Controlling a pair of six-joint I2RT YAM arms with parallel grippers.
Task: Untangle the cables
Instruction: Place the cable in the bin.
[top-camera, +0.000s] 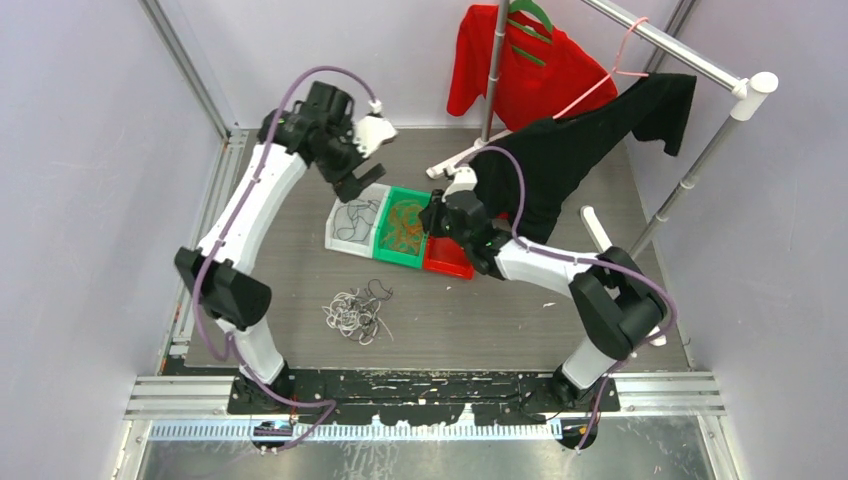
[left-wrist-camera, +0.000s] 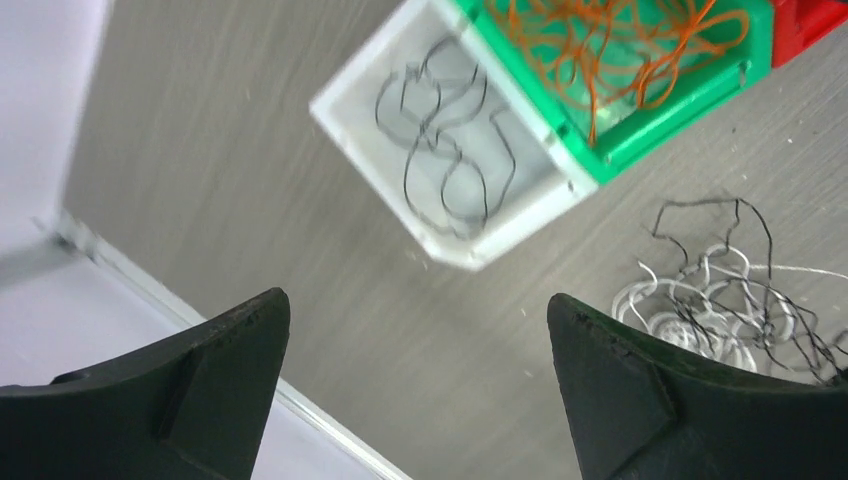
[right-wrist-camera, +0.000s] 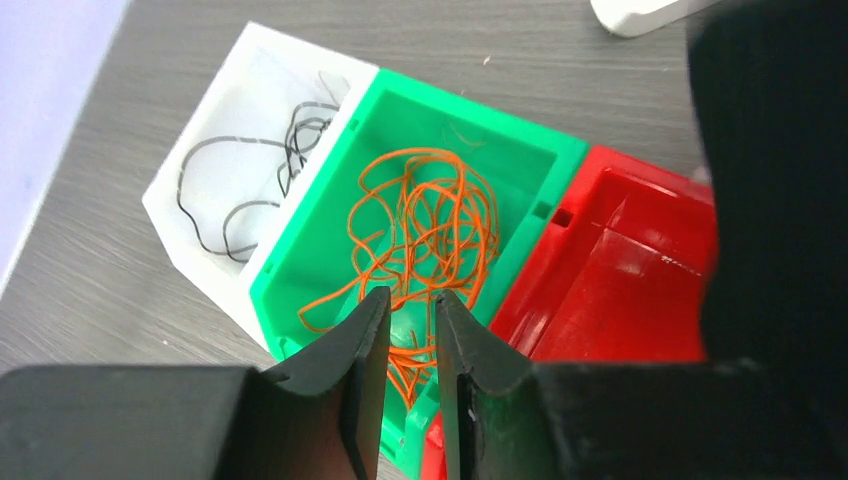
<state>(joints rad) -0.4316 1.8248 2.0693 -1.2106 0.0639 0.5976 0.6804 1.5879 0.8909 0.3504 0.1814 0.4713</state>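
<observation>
Holds left gripper wide apart, empty, above black cables; has right gripper nearly together over orange cables; cannot tell if pinching; sees red bin only partly

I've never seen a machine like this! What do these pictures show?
This is a robot: a left arm and a right arm on a table. One picture looks down from above; the others come from a camera on each wrist. The white bin holds black cables, the green bin orange cables; the red bin looks empty. A tangled pile of white and black cables lies loose on the table. The left gripper is wide open, holding nothing. The right gripper hangs over the orange cables, its fingers nearly together; whether it pinches one, I cannot tell.
</observation>
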